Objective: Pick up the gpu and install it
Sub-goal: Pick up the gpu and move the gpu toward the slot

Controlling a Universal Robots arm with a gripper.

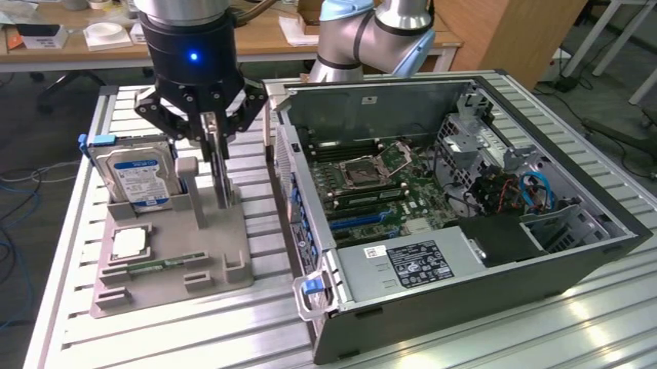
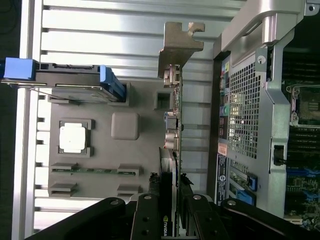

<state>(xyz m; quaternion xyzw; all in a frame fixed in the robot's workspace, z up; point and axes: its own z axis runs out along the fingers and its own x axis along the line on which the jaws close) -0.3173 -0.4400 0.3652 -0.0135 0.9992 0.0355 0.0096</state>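
1. Where it hangs over the grey holder [image 1: 205, 261] [image 2: 140, 165], the pincer [image 1: 218, 157] [image 2: 169, 186] is clamped on the gpu [image 1: 221, 188] [image 2: 175, 100], one finger on each flat face.
2. The gpu stands on edge in the holder, between the hard drive [image 1: 138, 173] [image 2: 75, 82] and the case [image 1: 462, 192] [image 2: 260, 100]; I cannot tell whether its lower edge has left the slot.
3. It is a thin dark card. In the wrist view a silver bracket [image 2: 179, 45] with a bent tab sits at its far end, with metal ports along the edge.
4. A small green logo shows on the card between the fingers; the lettering reads NVIDIA.
5. The hard drive has a blue-and-white label, and the power supply [image 1: 416, 261] in the open case a black one with white print; both are too small to read.
6. Holder and case rest on a slatted metal surface [image 1: 154, 338] [image 2: 125, 30].
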